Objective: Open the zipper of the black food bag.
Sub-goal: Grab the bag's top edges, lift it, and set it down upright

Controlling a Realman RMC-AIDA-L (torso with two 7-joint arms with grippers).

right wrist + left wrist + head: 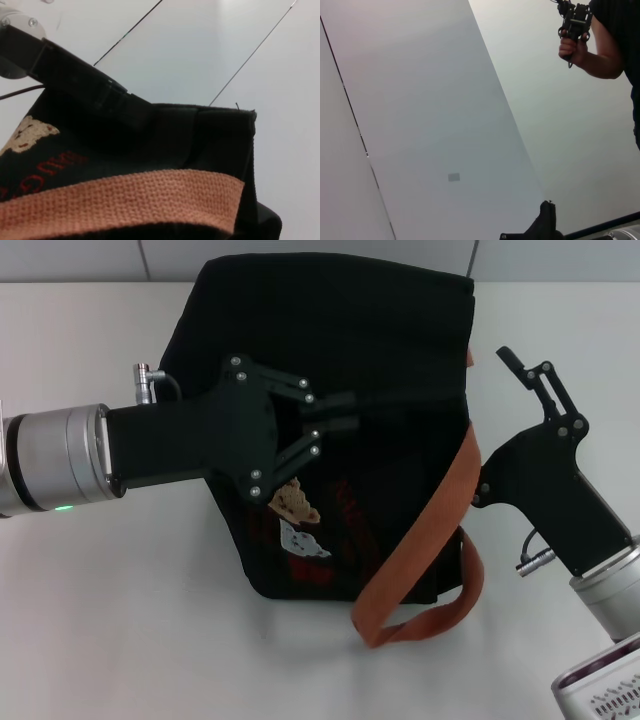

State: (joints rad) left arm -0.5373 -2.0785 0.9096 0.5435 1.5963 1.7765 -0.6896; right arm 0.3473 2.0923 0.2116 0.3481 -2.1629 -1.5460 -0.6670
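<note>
The black food bag [390, 330] lies on the white table, its bear patches [296, 506] and red print facing up. My left gripper [345, 411] reaches in from the left over the bag's middle. Its fingers [335, 398] are drawn close together on the black fabric. I cannot make out the zipper against the dark cloth. My right gripper [520, 365] hovers just off the bag's right side, level with its upper half. The right wrist view shows the bag's corner [220, 135] and an orange-brown strap [125, 197] close up.
One orange-brown strap handle [440, 530] loops off the bag's lower right onto the table [120, 620]. In the left wrist view a person's hand holds a handheld device [574, 27] far off. Part of my right arm shows at the head view's lower right.
</note>
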